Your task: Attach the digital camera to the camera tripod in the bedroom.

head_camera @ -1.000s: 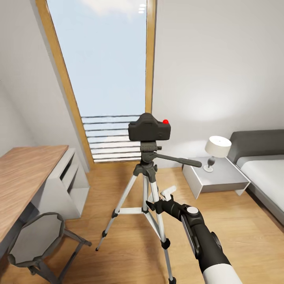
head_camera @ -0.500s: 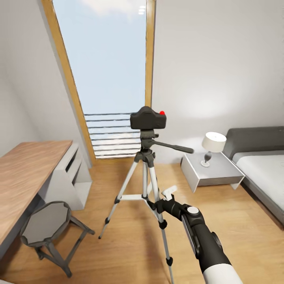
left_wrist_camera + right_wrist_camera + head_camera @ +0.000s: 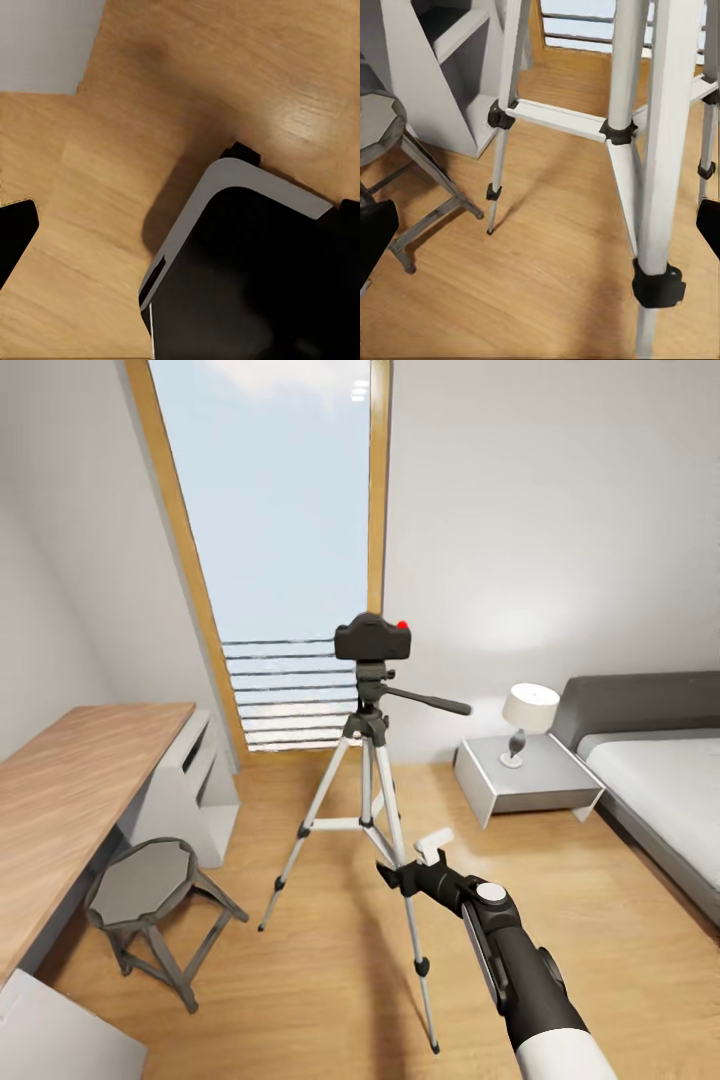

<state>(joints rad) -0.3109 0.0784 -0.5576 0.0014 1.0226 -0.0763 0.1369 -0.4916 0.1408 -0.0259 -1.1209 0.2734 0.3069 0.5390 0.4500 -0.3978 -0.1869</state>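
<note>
Atop silver-legged camera tripod (image 3: pixel 370 780), boxy black digital camera (image 3: pixel 372 639), right jaws parted, left unclear.

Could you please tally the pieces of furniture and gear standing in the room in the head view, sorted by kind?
Tripod: 1
Camera: 1
Stool: 1
Desk: 1
Nightstand: 1
Lamp: 1
Bed: 1
Total: 7
</note>
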